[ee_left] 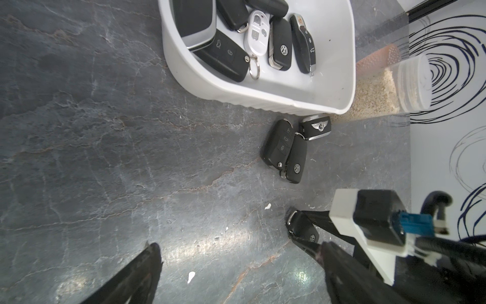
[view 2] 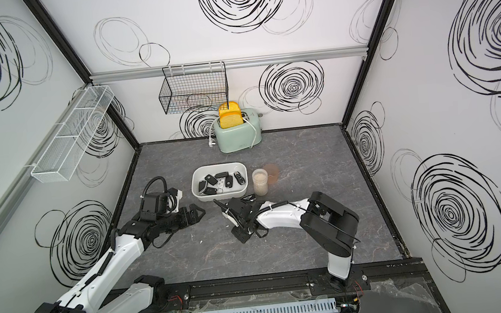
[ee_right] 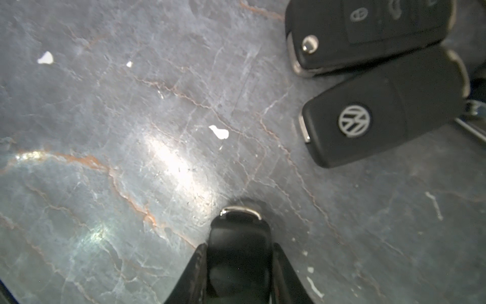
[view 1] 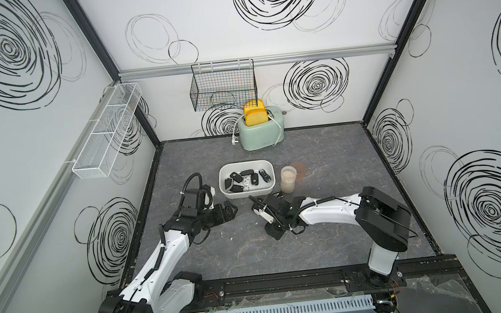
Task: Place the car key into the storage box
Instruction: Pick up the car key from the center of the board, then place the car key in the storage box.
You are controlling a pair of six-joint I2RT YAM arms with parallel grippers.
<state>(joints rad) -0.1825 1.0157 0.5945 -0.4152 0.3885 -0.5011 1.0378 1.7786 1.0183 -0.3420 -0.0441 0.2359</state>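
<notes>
On the grey marbled tabletop (view 1: 327, 218), a mint toaster (view 1: 261, 132) stands against the back wall with two yellow slices (view 1: 255, 117) upright in its slots. Nearer the middle lies the white storage box (view 1: 246, 193), with several key fobs (ee_left: 281, 44) inside it. A clear jar (view 1: 287, 180) of pale grains stands just beside the box's right end. The left tool (view 1: 229, 212) hovers left of the box's near side, its fingers (ee_left: 147, 268) spread wide with nothing between them. The right tool (ee_right: 238, 247) is low over the tabletop in front of the box, pinching the car key (ee_right: 239, 229), a black fob with a chrome end. The key is outside the box; I cannot tell whether it rests on the surface. Three loose fobs (ee_left: 286, 150) lie together by the box's near corner, close to the jar.
</notes>
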